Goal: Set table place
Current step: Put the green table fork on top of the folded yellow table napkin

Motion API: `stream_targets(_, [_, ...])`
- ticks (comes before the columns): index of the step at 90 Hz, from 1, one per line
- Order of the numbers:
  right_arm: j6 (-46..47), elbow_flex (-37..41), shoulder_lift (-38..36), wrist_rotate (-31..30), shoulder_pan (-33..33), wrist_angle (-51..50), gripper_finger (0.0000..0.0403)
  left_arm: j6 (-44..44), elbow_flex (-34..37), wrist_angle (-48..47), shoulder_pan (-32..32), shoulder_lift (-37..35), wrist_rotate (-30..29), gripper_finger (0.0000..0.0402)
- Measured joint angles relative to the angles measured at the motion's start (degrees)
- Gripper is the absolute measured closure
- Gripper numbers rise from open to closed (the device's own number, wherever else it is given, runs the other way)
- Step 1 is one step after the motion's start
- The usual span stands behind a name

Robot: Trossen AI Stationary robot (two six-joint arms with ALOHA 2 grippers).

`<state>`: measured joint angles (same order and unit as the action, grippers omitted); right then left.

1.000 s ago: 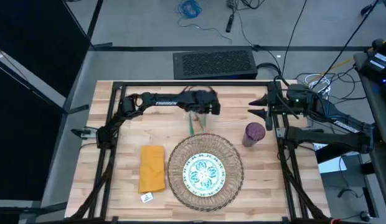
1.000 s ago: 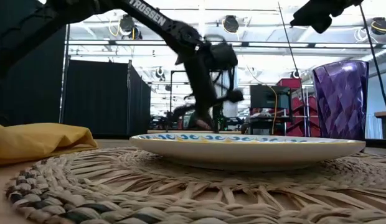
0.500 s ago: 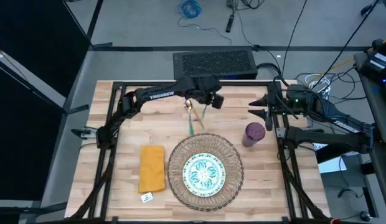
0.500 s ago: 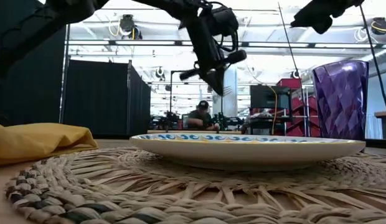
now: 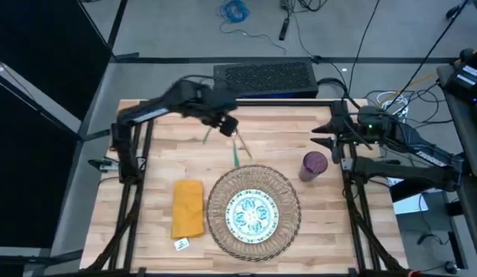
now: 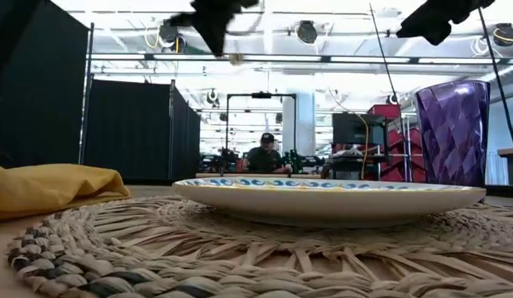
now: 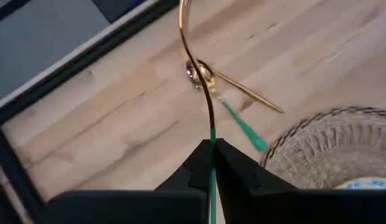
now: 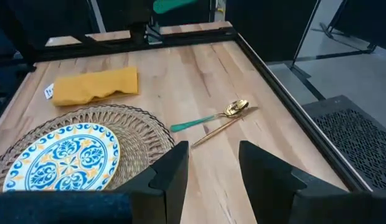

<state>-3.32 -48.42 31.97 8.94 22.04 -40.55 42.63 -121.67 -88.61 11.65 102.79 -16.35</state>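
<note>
Cutlery is split between the desk (image 5: 300, 131) and the left hand (image 7: 211, 147). That hand hangs above the desk's back half, left of centre, pinched tight on the green handle of a gold piece (image 7: 194, 68); its curved gold shaft rises away from the fingers, and the tip runs out of the wrist view. Below it, on the wood, lie a green-handled spoon (image 8: 208, 117) and a plain gold piece (image 8: 223, 128), crossing each other just behind the straw mat (image 5: 254, 206).

The mat sits at the desk's front middle with the blue-green plate (image 5: 252, 213) centred on it. The yellow napkin (image 5: 188, 208) lies flat just left of the mat, with a small white tag (image 5: 181, 244) near its front end. The purple cup (image 5: 314, 165) stands upright just off the mat's right rear edge.

The right hand (image 8: 213, 165) waits over the right rear of the desk, behind the cup, fingers apart and holding nothing. In the low view a person (image 6: 263, 156) sits far back in the room.
</note>
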Motion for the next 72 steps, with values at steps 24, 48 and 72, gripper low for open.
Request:
stream_targets(24, [1.3,0.0,0.2,0.0,0.0,0.5,0.0273,20.0,21.3,-1.4,-14.7,-19.4,-3.1,0.0401])
stream_targets(48, [2.7,0.0,0.3,0.0,0.0,5.0,0.0273,50.0,50.7,15.6,-34.5,-33.2,-1.7,0.0401])
stream_targets(72, [5.6,0.0,0.3,0.1,0.0,8.2,0.0273,70.7,70.9,42.2,-46.9,-33.9,4.0,0.0401])
